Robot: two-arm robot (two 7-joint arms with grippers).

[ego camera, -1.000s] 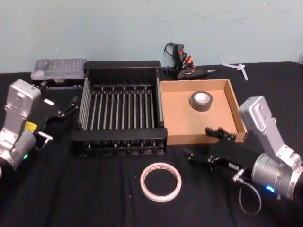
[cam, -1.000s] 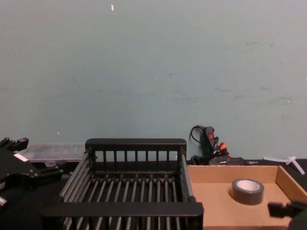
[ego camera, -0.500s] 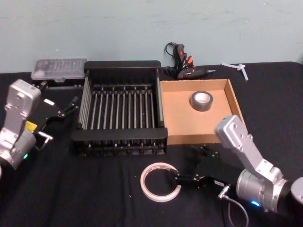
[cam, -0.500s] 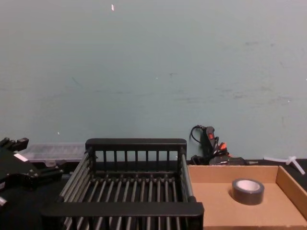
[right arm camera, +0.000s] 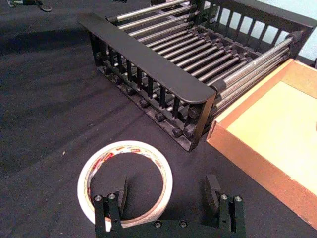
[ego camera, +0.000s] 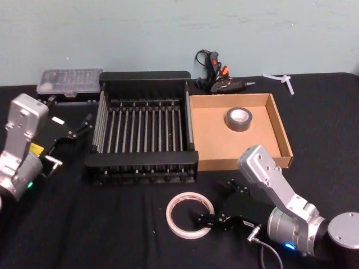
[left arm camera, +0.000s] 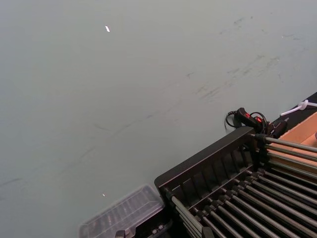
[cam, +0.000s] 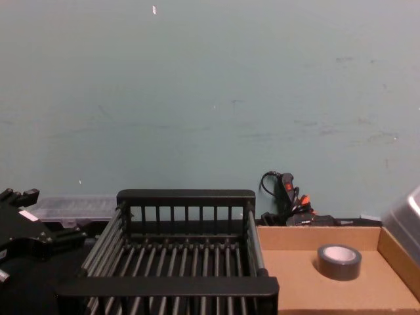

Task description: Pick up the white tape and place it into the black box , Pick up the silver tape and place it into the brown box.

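Observation:
The white tape (ego camera: 189, 215) lies flat on the black cloth in front of the black box (ego camera: 143, 75). My right gripper (ego camera: 216, 203) is open at the ring's right side. In the right wrist view one finger stands inside the white tape (right arm camera: 130, 146) and the other outside it, so the right gripper (right arm camera: 167, 191) straddles the band. The silver tape (ego camera: 239, 119) sits inside the brown box (ego camera: 283, 134), toward its back. My left gripper (ego camera: 84, 126) rests open to the left of the black box.
A glue gun (ego camera: 216, 75) with its cable lies behind the boxes. At the back left sits a clear plastic case (ego camera: 70, 81), and a white plastic piece (ego camera: 280, 80) lies at the back right. The two boxes stand side by side, touching.
My right arm has swung from the brown box's front edge down and left to the white tape, and its fingers now straddle the ring. The left arm has not moved.

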